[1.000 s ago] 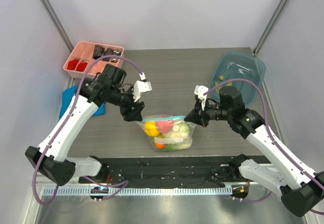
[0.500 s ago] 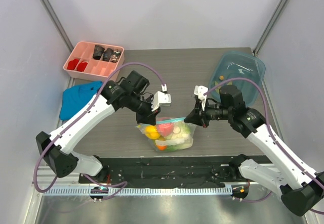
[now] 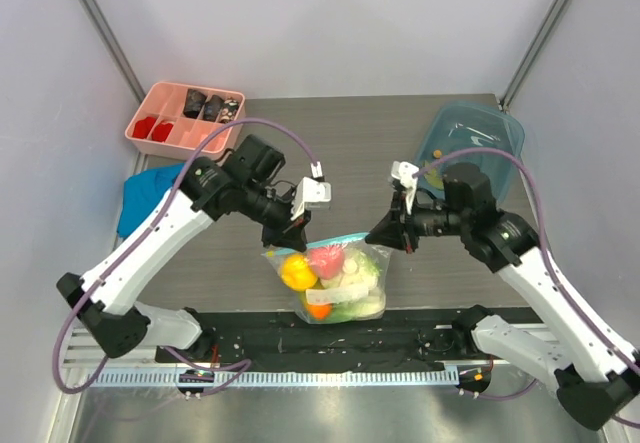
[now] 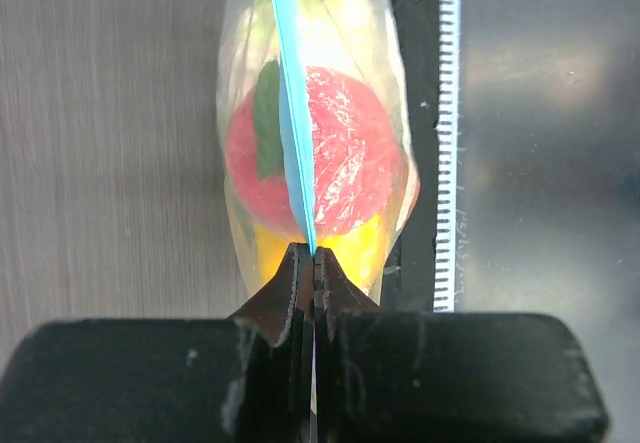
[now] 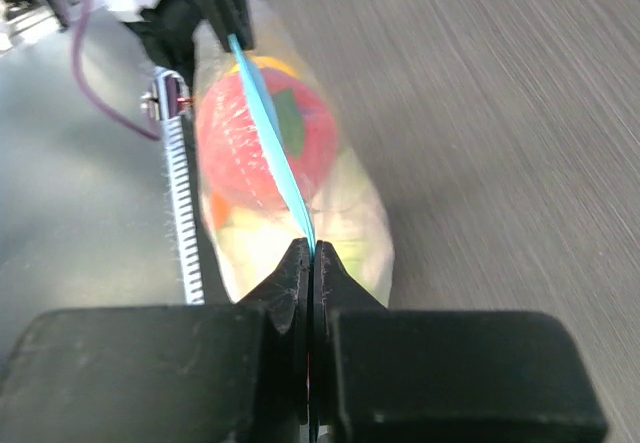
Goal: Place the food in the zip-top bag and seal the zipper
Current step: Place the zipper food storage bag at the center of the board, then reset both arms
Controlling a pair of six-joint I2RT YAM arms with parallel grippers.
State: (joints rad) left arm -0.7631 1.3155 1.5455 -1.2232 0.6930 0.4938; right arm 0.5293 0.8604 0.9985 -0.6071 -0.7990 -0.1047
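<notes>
- The left gripper point(image 4: 307, 253) has its two black fingers point(image 4: 284, 298) pinched together on the left end of a thin light-blue zipper strip point(image 4: 291, 113).
- The right gripper point(image 5: 308, 247) has its fingers point(image 5: 285, 281) clamped the same way on the right end of that strip.
- The strip runs as one taut, thin line between the two grippers, along the top edge of a clear crinkly zip-top bag point(image 3: 372, 263).
- The bag hangs below the strip in the middle of the scene, near the front edge of the grey wood-grain table point(image 3: 350, 133).
- Its lower end lies over a black mat point(image 3: 400, 338) along that near edge; whether it rests there cannot be told.
- Inside the bag are toy foods:
  - a red round fruit point(image 4: 350, 153) just under the strip,
  - a yellow round fruit point(image 3: 296, 271) to the left,
  - a small orange fruit point(image 3: 318, 310) at the bottom,
  - a pale green leafy cabbage point(image 3: 358, 281) to the right.
- A pink divided tray point(image 3: 185, 121) with small dark and red pieces sits at the far left.
- A blue folded cloth point(image 3: 140, 198) lies just nearer than the tray, at the left edge.
- A teal plastic bowl point(image 3: 480, 138) sits at the far right, well apart from the bag.
</notes>
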